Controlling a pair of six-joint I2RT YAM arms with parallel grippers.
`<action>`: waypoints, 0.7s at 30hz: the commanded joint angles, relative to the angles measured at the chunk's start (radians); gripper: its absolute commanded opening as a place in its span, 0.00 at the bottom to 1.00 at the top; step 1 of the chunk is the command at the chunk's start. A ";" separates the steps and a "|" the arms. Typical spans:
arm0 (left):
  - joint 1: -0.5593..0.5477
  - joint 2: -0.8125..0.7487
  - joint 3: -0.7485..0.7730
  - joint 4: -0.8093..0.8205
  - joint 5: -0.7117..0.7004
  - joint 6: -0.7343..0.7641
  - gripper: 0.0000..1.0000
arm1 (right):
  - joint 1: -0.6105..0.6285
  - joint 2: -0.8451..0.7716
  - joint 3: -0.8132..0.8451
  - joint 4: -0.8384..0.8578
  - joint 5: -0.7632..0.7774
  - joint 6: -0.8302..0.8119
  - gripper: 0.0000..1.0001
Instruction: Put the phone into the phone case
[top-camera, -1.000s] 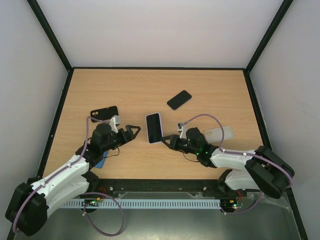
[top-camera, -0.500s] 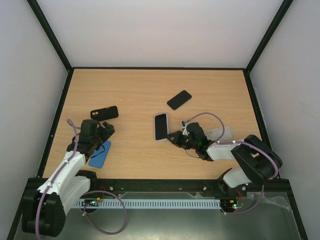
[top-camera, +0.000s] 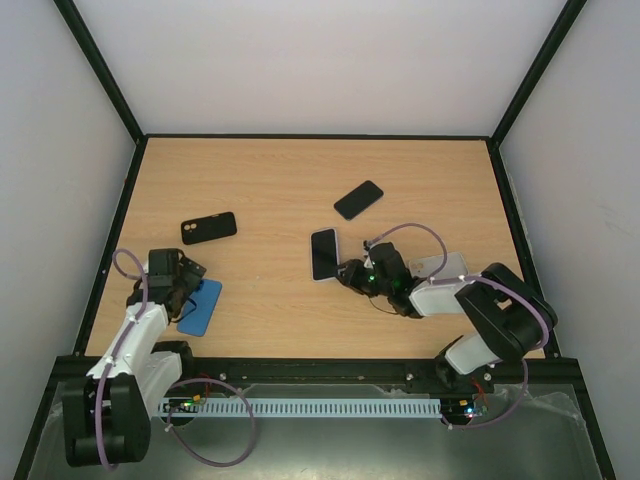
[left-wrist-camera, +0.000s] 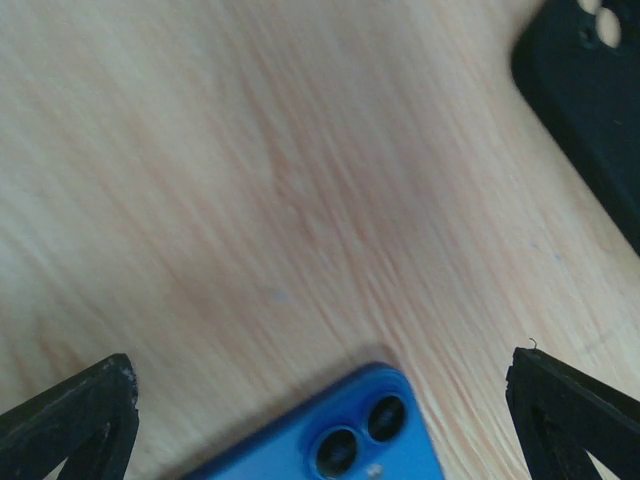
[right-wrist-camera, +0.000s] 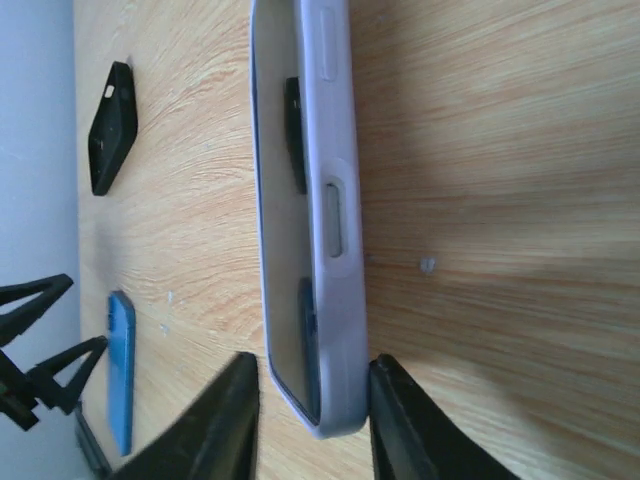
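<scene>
Wood table (top-camera: 420, 170); left hand (left-wrist-camera: 320, 365) spread wide, empty; right hand (right-wrist-camera: 312, 380) straddles lilac-cased phone (right-wrist-camera: 335, 150), grip unclear.

Left arm folded low, left gripper (left-wrist-camera: 320, 425) spread wide; right gripper (right-wrist-camera: 315, 420) stretched leftward, jaws slightly parted

I count three phones: a blue phone (top-camera: 200, 306), a black phone (top-camera: 358, 199) and a cased phone (top-camera: 323, 254). Two loose cases: a black case (top-camera: 208, 227) and, seemingly, a half-hidden clear case (top-camera: 437, 265).
</scene>
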 joint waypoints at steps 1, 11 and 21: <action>0.023 -0.008 -0.019 -0.039 -0.078 -0.042 0.99 | -0.005 -0.051 0.042 -0.057 0.054 -0.034 0.36; 0.025 0.024 -0.046 -0.014 -0.037 -0.065 0.99 | -0.005 -0.196 0.040 -0.193 0.119 -0.075 0.84; 0.024 0.066 -0.077 -0.050 0.117 -0.133 0.99 | -0.005 -0.273 0.048 -0.249 0.154 -0.095 1.00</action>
